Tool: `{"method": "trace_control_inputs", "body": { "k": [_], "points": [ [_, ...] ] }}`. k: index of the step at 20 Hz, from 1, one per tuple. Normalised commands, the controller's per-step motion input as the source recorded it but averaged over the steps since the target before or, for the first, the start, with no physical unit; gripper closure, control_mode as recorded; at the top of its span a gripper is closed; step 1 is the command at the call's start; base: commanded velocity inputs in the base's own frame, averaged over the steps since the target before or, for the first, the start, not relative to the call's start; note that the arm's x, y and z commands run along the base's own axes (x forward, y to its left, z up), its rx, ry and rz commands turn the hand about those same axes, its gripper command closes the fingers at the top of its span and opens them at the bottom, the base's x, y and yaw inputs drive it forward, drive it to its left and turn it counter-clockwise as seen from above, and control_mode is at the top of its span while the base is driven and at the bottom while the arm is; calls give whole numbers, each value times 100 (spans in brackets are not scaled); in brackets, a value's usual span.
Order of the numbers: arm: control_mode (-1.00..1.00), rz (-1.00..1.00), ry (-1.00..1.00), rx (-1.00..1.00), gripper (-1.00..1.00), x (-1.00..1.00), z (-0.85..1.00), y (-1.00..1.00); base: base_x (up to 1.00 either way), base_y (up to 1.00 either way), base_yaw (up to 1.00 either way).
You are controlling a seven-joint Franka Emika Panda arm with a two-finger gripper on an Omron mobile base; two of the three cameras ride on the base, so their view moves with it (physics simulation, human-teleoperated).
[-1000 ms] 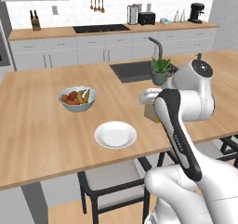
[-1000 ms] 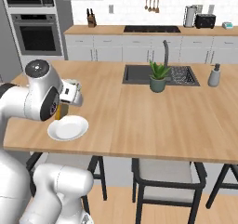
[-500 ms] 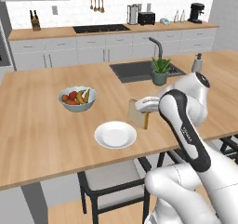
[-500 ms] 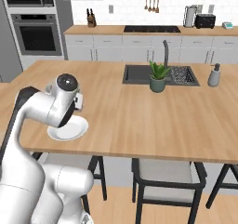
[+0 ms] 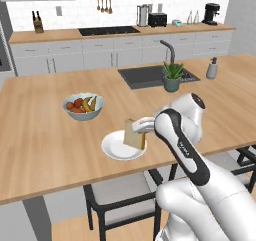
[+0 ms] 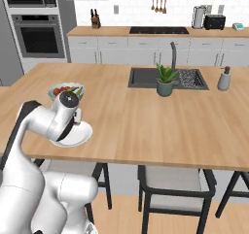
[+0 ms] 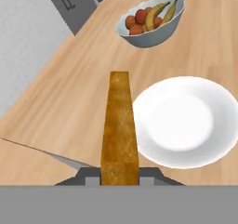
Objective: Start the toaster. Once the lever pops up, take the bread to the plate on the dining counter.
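The gripper [image 5: 141, 126] is clamped on the bread [image 5: 135, 136], holding the slice on edge (its golden crust faces the hand camera) just above the plate [image 5: 114, 149]. In the left base view the slice hangs over the plate's right part. The white plate lies on the dining counter [image 5: 45, 135], near its front edge. A bowl of fruit [image 5: 83, 106] sits just beyond the plate. The black toaster [image 5: 157, 19] stands far off on the back worktop [image 5: 65, 34].
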Motion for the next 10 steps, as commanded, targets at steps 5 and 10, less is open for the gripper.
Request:
{"method": "trace_control_inputs", "body": {
  "k": [5, 10],
  "points": [
    [-100, 0, 3, 0, 100, 47, -49, 15, 0, 0, 0],
    [-100, 0, 7, 0, 100, 71, -41, 0, 0, 0, 0]
  ]
}}
